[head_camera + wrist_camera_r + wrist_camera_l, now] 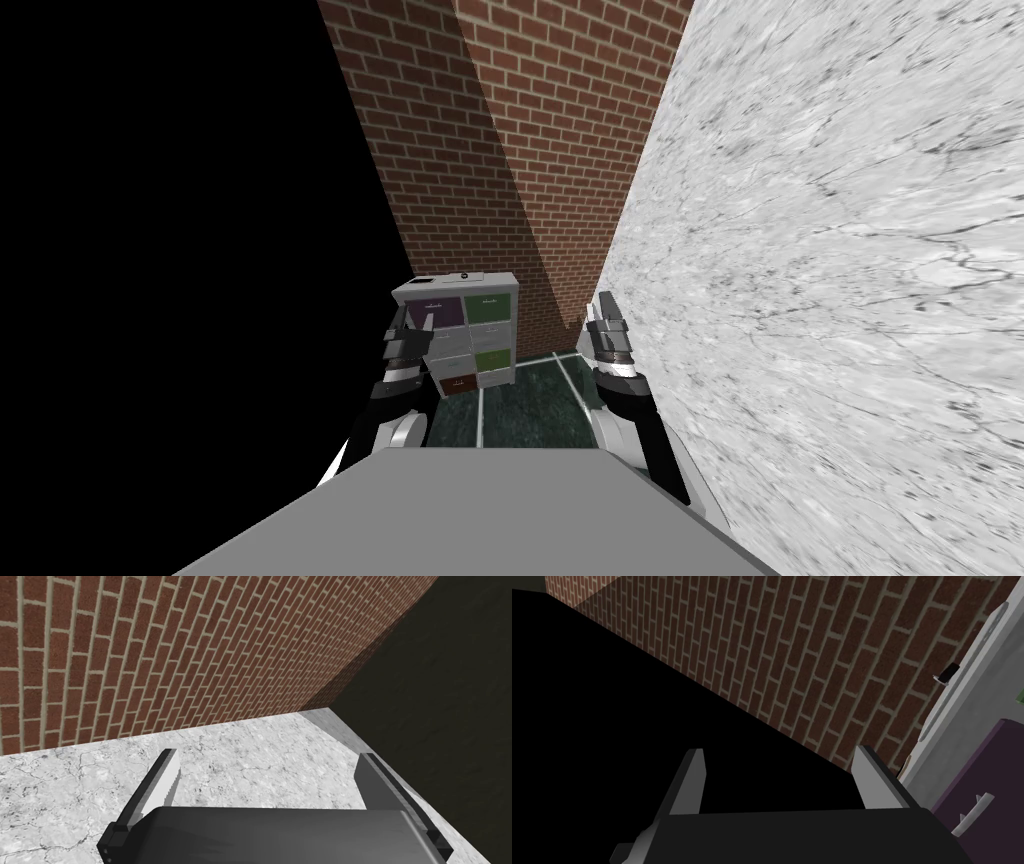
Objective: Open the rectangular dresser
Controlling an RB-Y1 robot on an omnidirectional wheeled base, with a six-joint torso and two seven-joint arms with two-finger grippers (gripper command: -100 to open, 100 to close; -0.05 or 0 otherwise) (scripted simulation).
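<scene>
Black area [170,220]: taking up the left half of the head view.
Marble wall [850,300]: sweeping down the right side.
Brick wall [500,130]: rising through the upper middle, behind the dresser.
Floor [530,395]: showing dark green tiles at lower centre.
Dresser [470,345]: standing at centre, grey-framed, with purple, green, grey and dark red fronts.
Left hand [779,756]: hovering at the dresser's left edge, fingers spread, gripping nothing.
Right hand [269,755]: pointing along the marble wall, right of the dresser, fingers spread and empty.
Purple drawer [992,761]: sitting near the left hand.
Drawer handle [974,811]: showing light grey on the purple front.
</scene>
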